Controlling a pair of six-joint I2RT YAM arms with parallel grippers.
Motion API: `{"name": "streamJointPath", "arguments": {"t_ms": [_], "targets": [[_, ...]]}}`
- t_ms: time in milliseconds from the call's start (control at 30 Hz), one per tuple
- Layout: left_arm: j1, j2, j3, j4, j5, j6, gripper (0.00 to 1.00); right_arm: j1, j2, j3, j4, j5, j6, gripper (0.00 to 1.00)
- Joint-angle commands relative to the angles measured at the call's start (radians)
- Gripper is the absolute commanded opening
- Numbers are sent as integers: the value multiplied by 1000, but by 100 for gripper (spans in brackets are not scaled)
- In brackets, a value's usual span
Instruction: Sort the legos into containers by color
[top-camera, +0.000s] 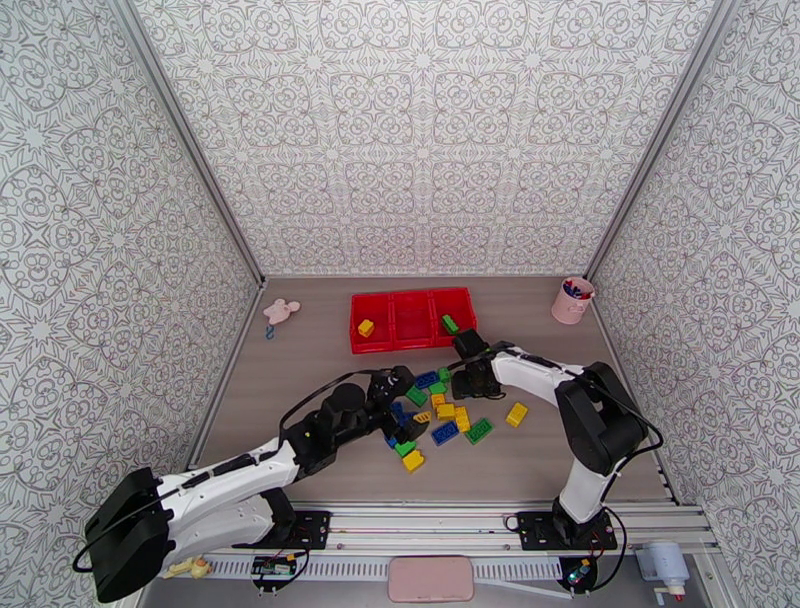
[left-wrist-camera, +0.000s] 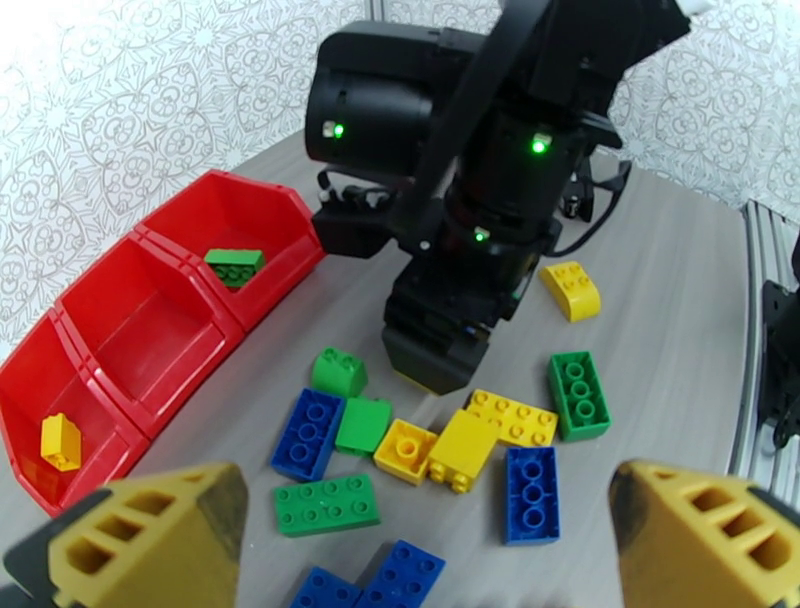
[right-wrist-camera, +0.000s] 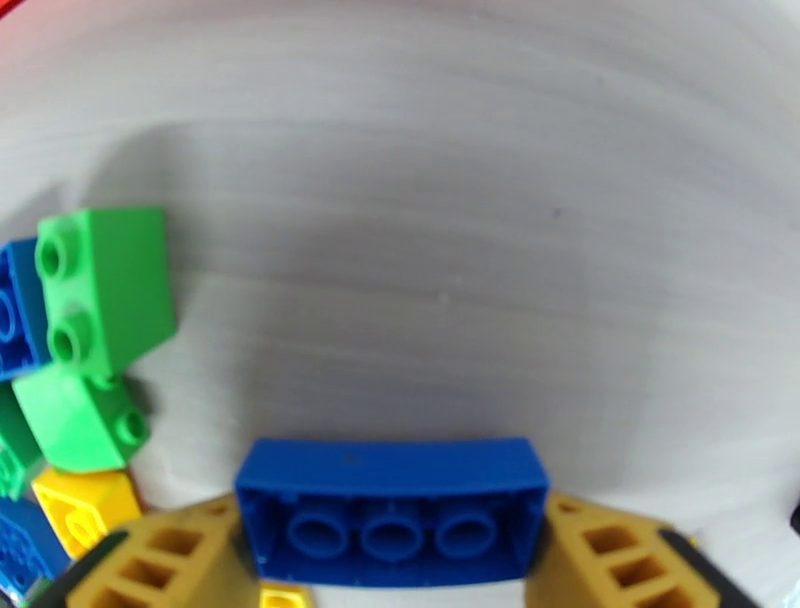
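While right gripper (right-wrist-camera: 395, 560) pinches long blue plastic brick (right-wrist-camera: 392, 480), left gripper (left-wrist-camera: 425, 535) gapes wide: grasp step; next, likely, lift to middle bay, red plastic tray (left-wrist-camera: 150, 330)

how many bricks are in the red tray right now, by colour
yellow brick: 1
green brick: 1
blue: 0
total in the red tray: 2
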Motion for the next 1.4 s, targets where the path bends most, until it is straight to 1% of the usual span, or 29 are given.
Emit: {"name": "streamJointPath", "arguments": {"t_ms": [0, 67, 167, 233, 333, 433, 600, 700, 933, 1033, 1167, 1267, 1367], "targets": [[-5, 3, -25, 50, -47, -43, 100, 4, -47, 45, -31, -13, -2, 63], [6, -5, -41, 74, -73, -81, 100, 5, -70, 63, -36, -27, -14, 63], [22, -21, -60, 76, -97, -97, 100, 6, -102, 92, -16, -51, -35, 64], [35, -36, -68, 71, -108, -105, 100, 8, -110, 123, 11, -86, -79, 65], [49, -54, -71, 52, -120, -105, 100, 26, -88, 197, 21, -76, -156, 66], [56, -62, -74, 45, -144, -110, 100, 30, -46, 280, 49, -72, -201, 65], [57, -81, -86, 38, -211, -145, 100, 30, 86, 461, 80, -65, -247, 65], [64, -107, -94, 17, -258, -161, 100, 30, 167, 545, 129, -60, -258, 65], [96, -154, -84, -90, -258, -167, 100, 30, 345, 740, 167, -84, -248, 66], [95, -159, -71, -140, -277, -180, 100, 30, 398, 797, 162, -95, -246, 66], [95, -155, -62, -162, -290, -195, 100, 30, 447, 845, 161, -93, -242, 67], [112, -152, -50, -182, -294, -215, 100, 30, 460, 866, 157, -84, -245, 71], [129, -137, -33, -210, -272, -238, 100, 30, 441, 853, 156, -74, -243, 78]]}}
